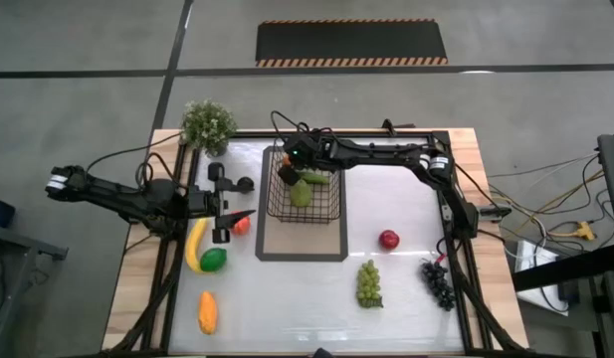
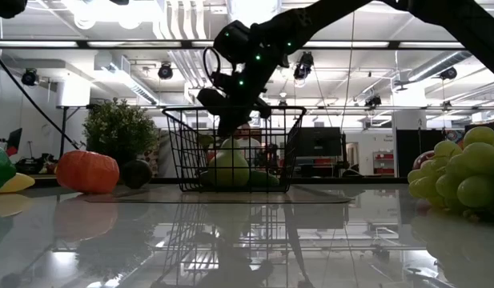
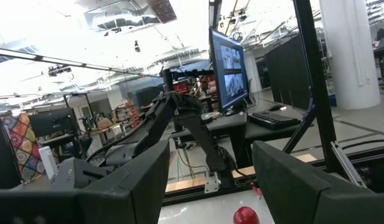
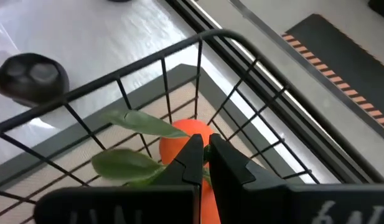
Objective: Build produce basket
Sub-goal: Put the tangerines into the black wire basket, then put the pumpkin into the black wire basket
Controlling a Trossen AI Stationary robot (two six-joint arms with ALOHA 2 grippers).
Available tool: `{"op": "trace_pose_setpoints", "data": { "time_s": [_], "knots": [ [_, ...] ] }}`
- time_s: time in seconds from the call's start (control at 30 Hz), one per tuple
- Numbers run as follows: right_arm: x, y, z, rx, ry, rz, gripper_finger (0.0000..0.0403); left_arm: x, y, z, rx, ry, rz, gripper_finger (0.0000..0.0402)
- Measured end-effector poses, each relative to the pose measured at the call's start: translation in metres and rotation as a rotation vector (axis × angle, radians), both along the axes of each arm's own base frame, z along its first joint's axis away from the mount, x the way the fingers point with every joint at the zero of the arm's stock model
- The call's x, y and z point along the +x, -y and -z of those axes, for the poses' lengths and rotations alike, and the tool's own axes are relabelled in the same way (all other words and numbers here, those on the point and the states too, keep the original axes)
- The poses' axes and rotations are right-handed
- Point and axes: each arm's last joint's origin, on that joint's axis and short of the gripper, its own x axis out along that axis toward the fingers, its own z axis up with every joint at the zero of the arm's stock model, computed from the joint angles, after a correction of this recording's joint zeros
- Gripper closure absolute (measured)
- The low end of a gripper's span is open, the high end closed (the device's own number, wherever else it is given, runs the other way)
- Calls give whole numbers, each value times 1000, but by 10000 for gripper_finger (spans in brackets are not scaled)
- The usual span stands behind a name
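We see the black wire-mesh rectangular basket (image 1: 324,204) standing on the far half of a flat dark-bordered rectangular mat (image 1: 303,249) near the middle of the white tabletop (image 1: 406,288), its open grid sides upright and its top open. Inside it lie a pale green pear (image 1: 301,194) and a darker green piece beside it, which show through the bars in the low view. The right gripper (image 4: 205,163) hangs over the basket's far left corner, jaws clenched on the green leafy stem of an orange fruit (image 4: 190,140), which sits just below the rim inside the basket. Outside that corner, on the table, lies a dark round piece (image 4: 31,76). The left gripper (image 1: 225,204) hovers left of the basket with its jaws parted and nothing between them, above a small red-orange tomato (image 1: 241,225). Near it lie a yellow banana (image 1: 195,245) touching a green lime (image 1: 214,260), and closer to the near edge an orange elongated piece (image 1: 207,312). On the right side of the table, well apart from the basket, we find a red apple (image 1: 388,240), a bunch of green grapes (image 1: 368,283) and a bunch of dark grapes (image 1: 438,282). A green potted plant (image 1: 207,124) stands at the far left corner.
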Motion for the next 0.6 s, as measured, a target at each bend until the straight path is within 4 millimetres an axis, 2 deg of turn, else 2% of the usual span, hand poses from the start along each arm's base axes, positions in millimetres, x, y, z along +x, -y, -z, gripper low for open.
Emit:
{"op": "trace_pose_setpoints", "data": {
  "time_s": [0.27,0.6],
  "knots": [
    [0,0,1,0,-1,2,388,0,0,0,0,0,0,189],
    [0,1,2,-21,-12,13,309,0,0,0,1,-1,0,189]
  ]
}}
